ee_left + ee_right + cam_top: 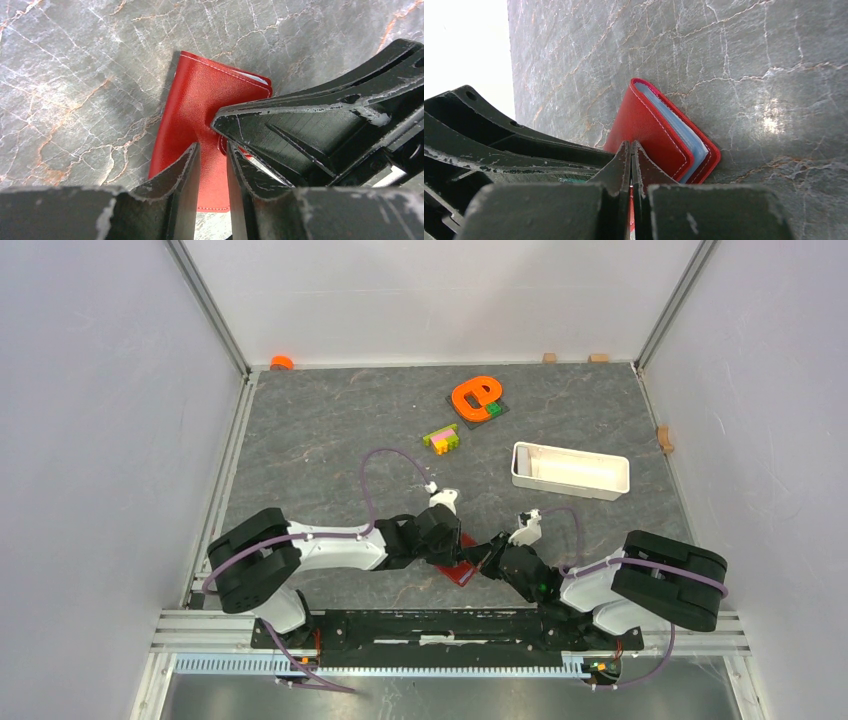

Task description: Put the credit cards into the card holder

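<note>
1. My left gripper (213, 150) hangs low over the card holder (195, 100), its jaws slightly parted with nothing visibly between them.
2. The card holder lies folded on the counter (330, 440) between the two arms, near their bases. Light-blue leaves show at its edge.
3. My right gripper (631, 145) is clenched, with its tips against the red cover.
4. I see no credit cards loose anywhere, so I judge loading done or nearly so. Whether they sit inside, I cannot tell.

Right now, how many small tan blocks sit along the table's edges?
3. One tan block and a second at the far edge, right of centre; a third at the right edge. More may be hidden near the front.
</note>
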Available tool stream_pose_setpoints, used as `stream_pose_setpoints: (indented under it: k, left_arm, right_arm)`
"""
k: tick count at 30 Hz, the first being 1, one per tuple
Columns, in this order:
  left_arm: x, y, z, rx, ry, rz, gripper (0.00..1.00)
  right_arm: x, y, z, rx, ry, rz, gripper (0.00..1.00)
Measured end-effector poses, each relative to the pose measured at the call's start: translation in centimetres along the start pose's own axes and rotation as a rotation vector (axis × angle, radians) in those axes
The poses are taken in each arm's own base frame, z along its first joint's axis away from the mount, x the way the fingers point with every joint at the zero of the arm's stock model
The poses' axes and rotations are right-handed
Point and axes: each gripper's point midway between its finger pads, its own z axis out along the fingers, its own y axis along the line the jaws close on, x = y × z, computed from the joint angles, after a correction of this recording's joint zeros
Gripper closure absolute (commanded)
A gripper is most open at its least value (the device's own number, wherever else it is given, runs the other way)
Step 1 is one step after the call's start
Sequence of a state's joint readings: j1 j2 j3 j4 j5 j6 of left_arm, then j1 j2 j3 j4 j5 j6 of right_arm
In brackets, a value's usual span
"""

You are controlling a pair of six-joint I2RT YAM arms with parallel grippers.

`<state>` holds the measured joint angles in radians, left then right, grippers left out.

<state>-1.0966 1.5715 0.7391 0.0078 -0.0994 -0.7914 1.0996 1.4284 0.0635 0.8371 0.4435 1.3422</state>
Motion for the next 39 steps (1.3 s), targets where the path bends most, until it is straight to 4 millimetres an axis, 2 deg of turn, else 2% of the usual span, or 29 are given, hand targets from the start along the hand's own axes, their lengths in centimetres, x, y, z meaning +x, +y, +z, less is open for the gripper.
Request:
stream_pose_setpoints:
  k: [9, 23, 26, 28, 32, 35, 39]
  left_arm:
    - [0.0, 0.0, 0.3, -0.069, 0.011, 0.028, 0.73]
    - [0.0, 0.3, 0.5, -0.117, 0.013, 0.045, 0.76]
    - [-0.1, -0.1, 0.4, -0.102, 0.001, 0.044, 0.74]
    - [-0.2, -0.2, 0.4, -0.089, -0.007, 0.041, 0.71]
    - [-0.2, -0.8, 0.3, -0.056, -0.004, 0.036, 0.65]
    - [-0.1, -1.1, -0.1, -0.038, 0.002, 0.035, 0.58]
    - [-0.1, -1.3, -1.4, -0.015, 0.002, 0.032, 0.48]
  right_arm:
    - [-0.2, 0.0, 0.0, 0.013, -0.016, -0.012, 1.0]
    - [-0.4, 0.4, 0.1, 0.079, -0.042, -0.103, 1.0]
    - [-0.9, 0.7, -0.2, 0.113, -0.044, -0.161, 0.9]
    - [-1.2, 0.6, -0.6, 0.147, -0.038, -0.216, 0.77]
    - [-2.4, 0.0, -1.8, 0.239, -0.023, -0.36, 0.61]
    - [-4.0, -2.5, -3.5, 0.374, -0.001, -0.504, 0.53]
    - [-4.9, -4.4, -5.0, 0.462, 0.039, -0.593, 0.5]
